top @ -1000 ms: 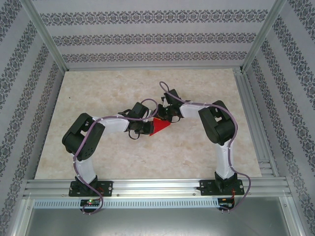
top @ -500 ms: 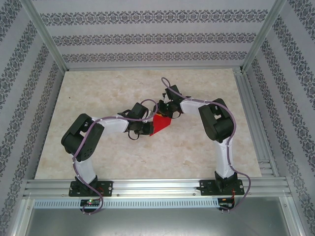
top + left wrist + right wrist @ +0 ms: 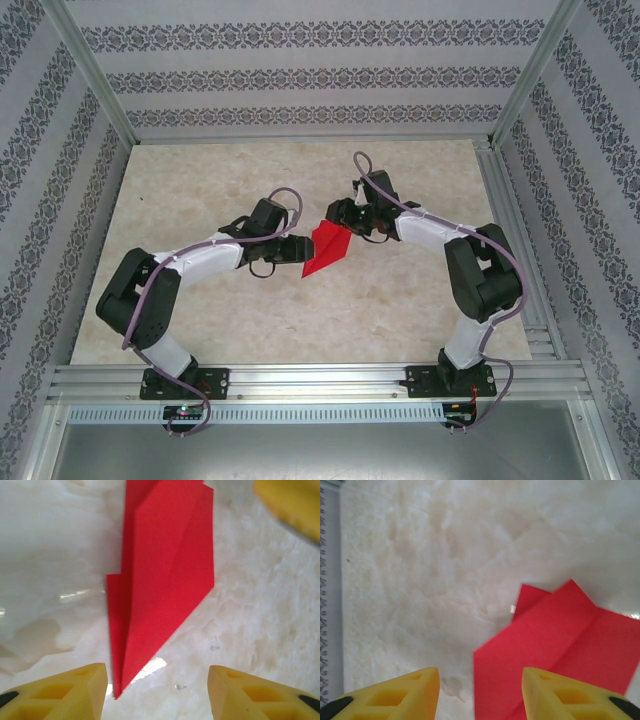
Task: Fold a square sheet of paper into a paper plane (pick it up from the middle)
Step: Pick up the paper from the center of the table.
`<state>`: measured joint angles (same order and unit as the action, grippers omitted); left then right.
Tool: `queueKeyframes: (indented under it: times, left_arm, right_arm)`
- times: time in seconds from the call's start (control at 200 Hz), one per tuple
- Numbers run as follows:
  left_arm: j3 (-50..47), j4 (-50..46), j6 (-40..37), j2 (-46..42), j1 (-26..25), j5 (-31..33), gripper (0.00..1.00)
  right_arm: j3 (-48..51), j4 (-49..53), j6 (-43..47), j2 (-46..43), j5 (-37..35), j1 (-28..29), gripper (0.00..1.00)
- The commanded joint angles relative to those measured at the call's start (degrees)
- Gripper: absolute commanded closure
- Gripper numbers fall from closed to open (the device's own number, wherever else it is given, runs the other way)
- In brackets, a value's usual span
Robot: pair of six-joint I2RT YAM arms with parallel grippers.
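Observation:
The square sheet of paper lies folded as a red paper plane (image 3: 326,247) on the marble table, its pointed tip toward the near left. In the left wrist view the paper plane (image 3: 160,580) lies flat ahead of my left gripper (image 3: 157,695). Its tip ends just beside the left yellow finger (image 3: 60,692), and the jaws stand open and hold nothing. My left gripper (image 3: 294,250) is at the plane's left side. My right gripper (image 3: 340,215) is at its far right end, open. In the right wrist view the plane's wide end (image 3: 555,650) reaches between the fingers of my right gripper (image 3: 480,695).
The marble table top (image 3: 200,180) has free room on every side of the plane. Aluminium rails (image 3: 510,230) run along the right edge and the near edge. Patterned walls enclose the table. The right gripper's yellow finger (image 3: 290,500) shows at the left wrist view's top right.
Both grippers have opened and let go of the red paper. They drew back from it, both mainly upward. The plane now lies free on the table.

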<state>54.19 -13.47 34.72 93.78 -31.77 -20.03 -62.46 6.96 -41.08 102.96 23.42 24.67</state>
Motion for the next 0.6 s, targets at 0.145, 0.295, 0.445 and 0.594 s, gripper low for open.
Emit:
queueKeyframes:
  times: [0.145, 0.295, 0.445, 0.594]
  left_arm:
    - [-3.57, 5.14, 3.21, -0.32, 3.01, -0.95, 0.27]
    - [-4.70, 7.35, 4.47, 0.13, 4.29, -2.15, 0.25]
    - [-4.06, 8.01, 4.87, 2.38, 4.52, -4.34, 0.25]
    - [-3.48, 8.40, 5.23, 4.25, 4.69, -5.54, 0.27]
  right_arm:
    - [1.91, -5.72, -2.70, 4.70, 2.79, 1.77, 0.55]
    - [0.00, -5.61, -3.43, 7.35, 2.95, 2.10, 0.58]
    - [-0.48, -7.06, -4.29, 8.96, 3.72, 2.23, 0.60]
    - [-0.26, -9.64, -5.31, 9.67, 5.17, 2.40, 0.63]
